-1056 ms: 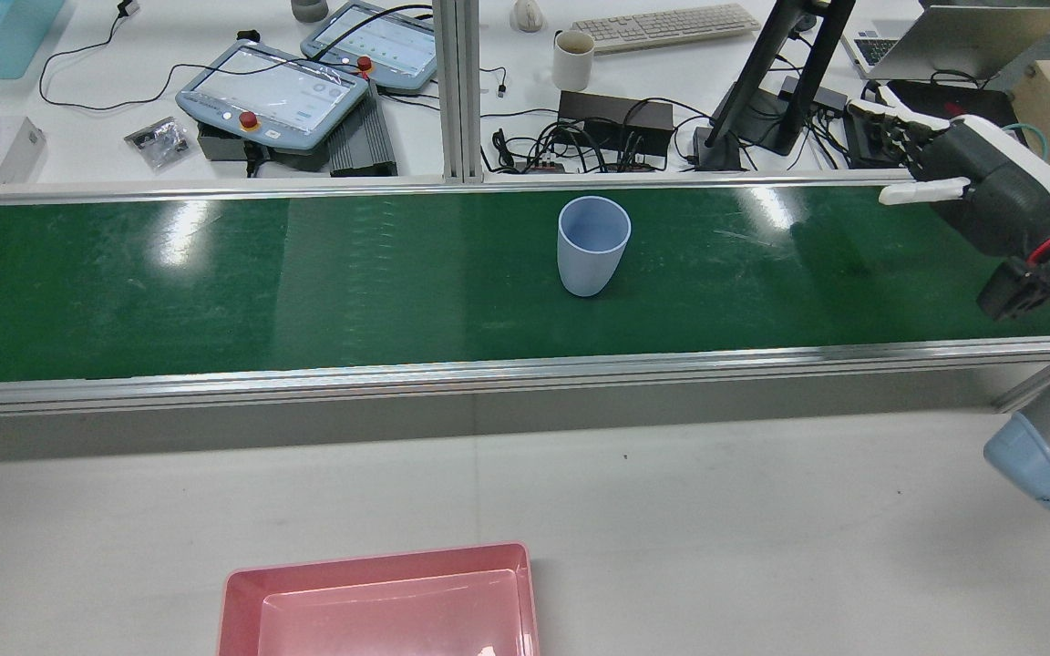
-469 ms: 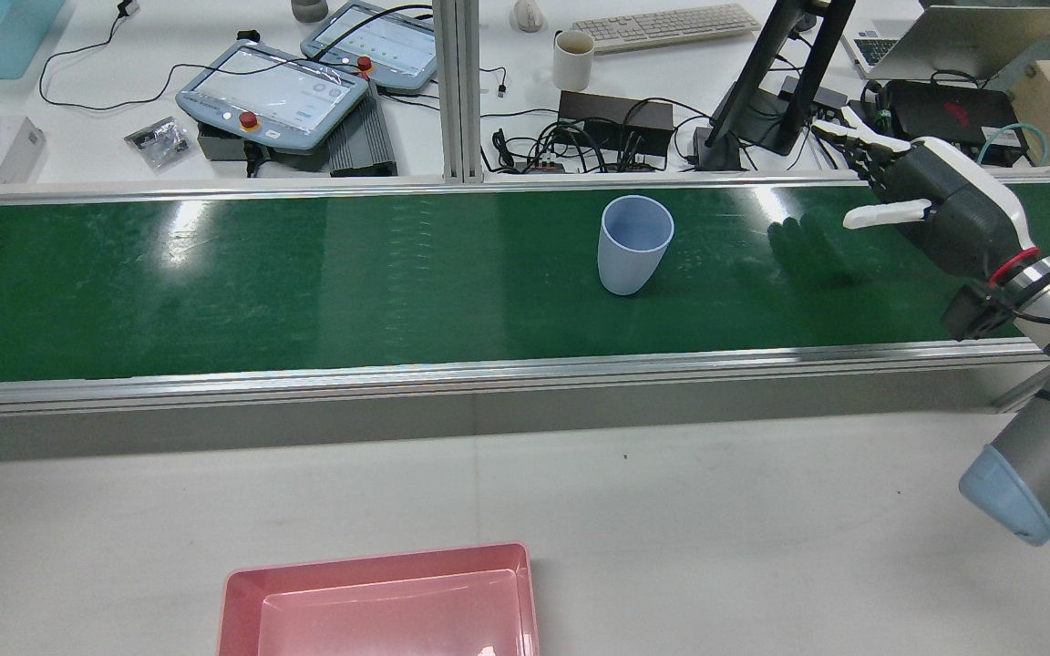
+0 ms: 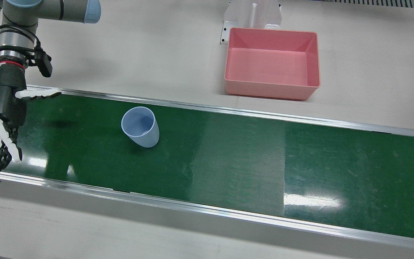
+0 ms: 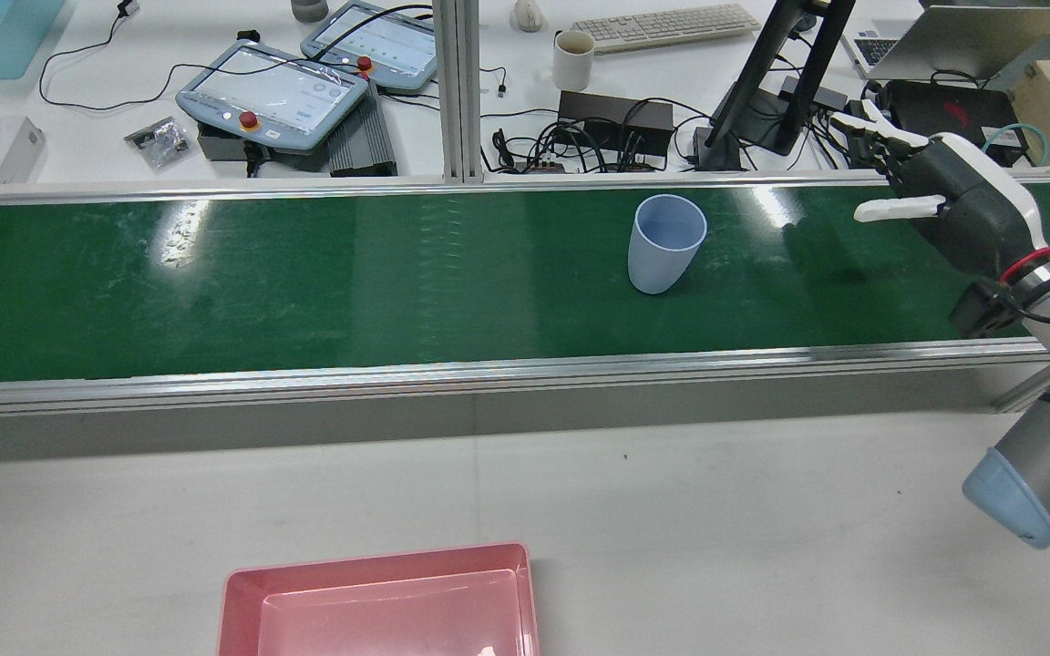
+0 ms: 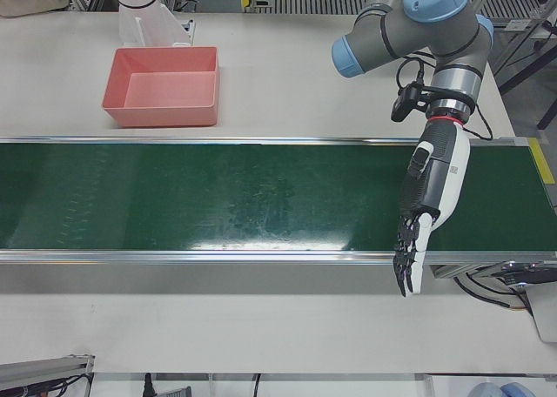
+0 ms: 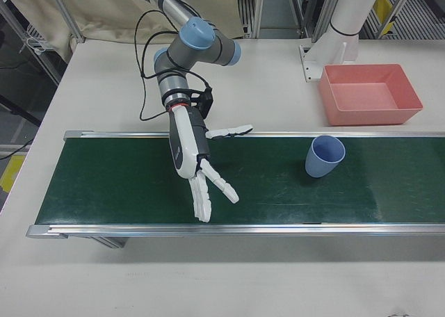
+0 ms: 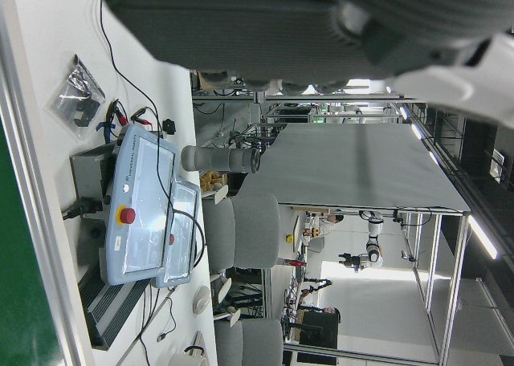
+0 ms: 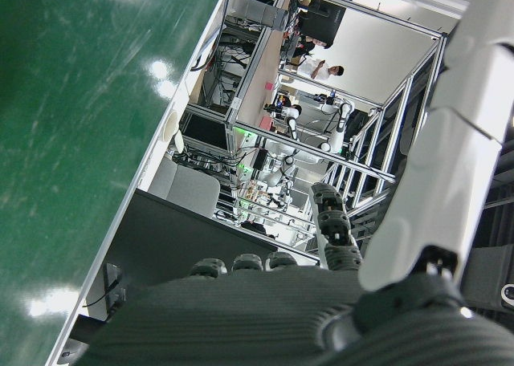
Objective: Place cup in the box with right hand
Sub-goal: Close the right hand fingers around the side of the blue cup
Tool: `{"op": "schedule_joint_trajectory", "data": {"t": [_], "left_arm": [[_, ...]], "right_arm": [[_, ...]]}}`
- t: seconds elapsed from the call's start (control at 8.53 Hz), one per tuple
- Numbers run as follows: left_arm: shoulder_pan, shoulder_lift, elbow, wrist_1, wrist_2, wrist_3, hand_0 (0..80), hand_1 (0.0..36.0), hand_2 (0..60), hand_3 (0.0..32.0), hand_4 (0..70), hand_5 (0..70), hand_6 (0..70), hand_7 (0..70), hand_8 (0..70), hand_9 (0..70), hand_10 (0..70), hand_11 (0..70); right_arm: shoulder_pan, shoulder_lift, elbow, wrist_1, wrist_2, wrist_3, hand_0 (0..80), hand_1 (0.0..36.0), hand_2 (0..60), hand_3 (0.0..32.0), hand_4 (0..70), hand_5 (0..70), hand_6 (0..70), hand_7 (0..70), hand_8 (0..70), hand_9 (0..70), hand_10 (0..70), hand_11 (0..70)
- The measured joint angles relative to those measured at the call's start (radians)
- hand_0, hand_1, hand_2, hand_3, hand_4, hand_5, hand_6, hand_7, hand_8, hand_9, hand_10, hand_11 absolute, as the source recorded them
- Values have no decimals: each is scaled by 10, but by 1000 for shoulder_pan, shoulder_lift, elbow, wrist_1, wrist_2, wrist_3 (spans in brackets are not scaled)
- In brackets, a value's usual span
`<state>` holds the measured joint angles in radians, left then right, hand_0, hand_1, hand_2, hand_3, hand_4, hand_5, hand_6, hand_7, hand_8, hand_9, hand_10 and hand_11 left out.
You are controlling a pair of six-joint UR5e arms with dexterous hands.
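The pale blue cup (image 3: 140, 126) stands upright and untouched on the green belt (image 3: 228, 154), well apart from the right hand (image 3: 4, 108), on that hand's thumb side. The right hand hangs over the belt holding nothing, fingers spread and thumb stuck out, so this looks like the reach step, with no grasp made. Next it must close the gap, wrap the cup's wall, then carry it across the belt's rail to the pink box (image 3: 272, 68) on the table beyond.

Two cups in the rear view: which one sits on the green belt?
The pale blue cup, upright on the belt within the right hand's side. The white mug stands on the desk beyond the belt, by the keyboard.
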<state>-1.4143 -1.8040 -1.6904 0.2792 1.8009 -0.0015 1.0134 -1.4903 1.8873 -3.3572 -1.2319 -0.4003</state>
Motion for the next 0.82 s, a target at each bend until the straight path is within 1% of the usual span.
{"op": "schedule_joint_trajectory", "data": {"t": [0.35,0.59,0.82], "left_arm": [[0,0,0,0,0,0,0,0,0,0,0,0,0,0,0,0,0,0],[0,0,0,0,0,0,0,0,0,0,0,0,0,0,0,0,0,0],[0,0,0,0,0,0,0,0,0,0,0,0,0,0,0,0,0,0]], "right_arm": [[-20,-1,-2,-3,10,-4,482,161,68,0,0,35,0,0,0,0,0,0],[-72,3,-2,-1,46,-6,480,159,67,0,0,35,0,0,0,0,0,0],[-113,8,1,-1,71,-5,483,154,53,0,0,35,0,0,0,0,0,0]]}}
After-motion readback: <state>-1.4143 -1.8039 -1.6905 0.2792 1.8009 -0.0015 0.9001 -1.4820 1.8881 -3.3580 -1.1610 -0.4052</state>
